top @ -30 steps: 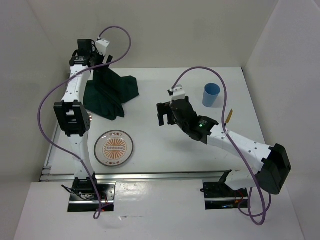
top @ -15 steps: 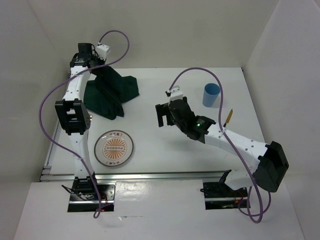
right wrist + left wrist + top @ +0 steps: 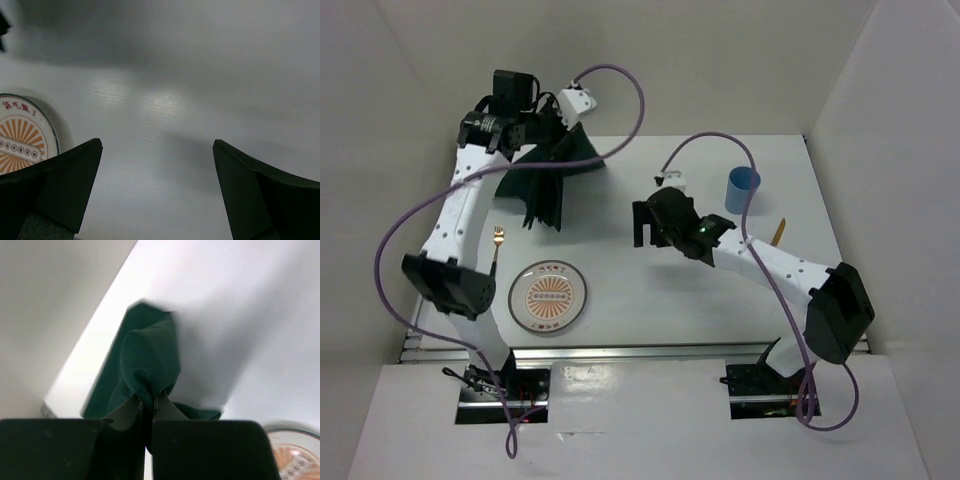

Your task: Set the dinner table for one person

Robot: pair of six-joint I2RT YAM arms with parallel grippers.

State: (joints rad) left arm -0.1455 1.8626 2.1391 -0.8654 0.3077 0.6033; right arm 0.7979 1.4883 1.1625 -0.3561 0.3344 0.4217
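Overhead view. Plain white walls point(image 3: 650, 60) enclose the dinner table point(image 3: 660, 300) on three sides. It is a flat white top that fills the middle of the view, with an aluminium rail point(image 3: 640, 350) along its near edge, just ahead of my two bases.

Far left: a small golden fork point(image 3: 498, 240) lies on the table beside my left arm, tines pointing away from me. Just right of it, nearer the rail, sits a round plate point(image 3: 548, 296) with an orange sunburst centre; the two are near but apart.

Back left: my left pincer point(image 3: 560, 135) is raised and clenched on a pinch of the dark green cloth point(image 3: 548, 185), which hangs from it in long folds. In the left wrist view my fingers point(image 3: 125, 415) press together with the cloth point(image 3: 150, 355) bunched between them and draping toward the table point(image 3: 260, 340). The plate's rim point(image 3: 295, 455) shows at lower right. Whether the cloth's lower edge touches the top, I cannot tell.

Centre: my right pincer point(image 3: 640, 225) hovers over bare table, released, its jaws wide and holding nothing. In the right wrist view the fingertips point(image 3: 75, 170) stand well apart over the white surface point(image 3: 175, 75), with the plate point(image 3: 25, 135) at the left edge.

Right: a blue cup point(image 3: 743, 190) stands upright near the back. Nearer me and further right lies a thin yellowish stick point(image 3: 779, 233), too small to identify.
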